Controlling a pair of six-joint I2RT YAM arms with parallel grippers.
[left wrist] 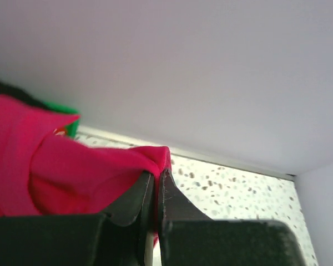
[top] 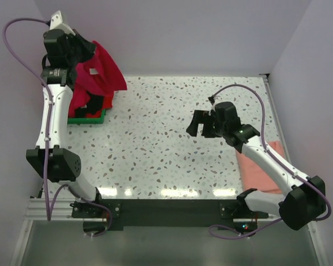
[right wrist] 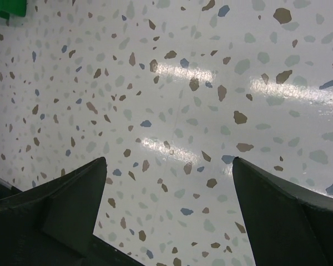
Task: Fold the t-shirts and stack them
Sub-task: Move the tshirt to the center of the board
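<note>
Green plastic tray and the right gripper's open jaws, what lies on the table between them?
Nothing but bare speckled white tabletop, as the top external view shows.

The left arm (top: 54, 113) reached toward eleven o'clock, left gripper (left wrist: 157, 176) pinched on the crimson-pink t-shirt (left wrist: 72, 166). The right arm (top: 266, 160) extended from five o'clock, right gripper (right wrist: 169, 162) spread wide, facing nine o'clock.

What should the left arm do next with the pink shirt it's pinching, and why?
Probably carry it out over the table to spread it: the left gripper is shut on the crimson-pink shirt, which hangs above the green tray, and the right gripper hovers open there.
</note>
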